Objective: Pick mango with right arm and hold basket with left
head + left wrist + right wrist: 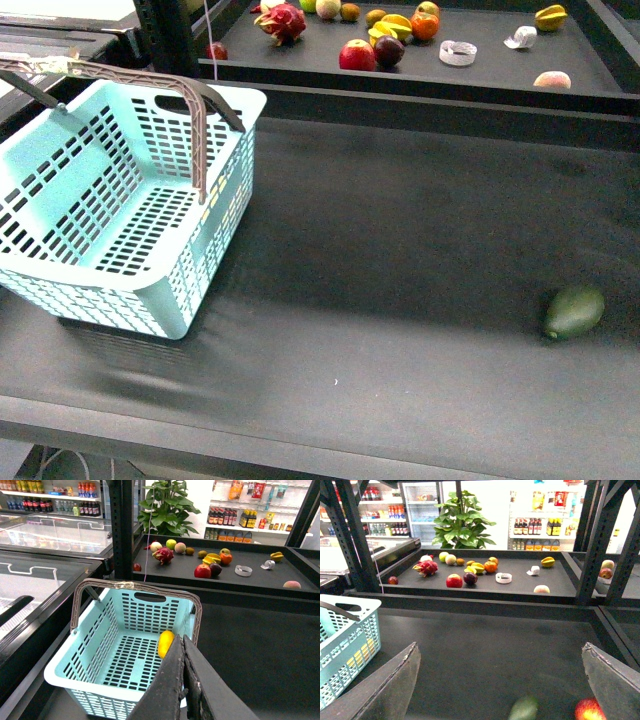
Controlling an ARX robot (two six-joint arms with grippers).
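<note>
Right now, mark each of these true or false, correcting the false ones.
1. The mango lies inside the basket. True.
2. The left gripper is wide open. False: its jaws are pressed together.
3. The right gripper is open. True.
4. The green fruit sits in the basket. False: it lies on the dark table, apart from the basket.
5. The basket lies tipped on its side. False: it stands upright.
</note>
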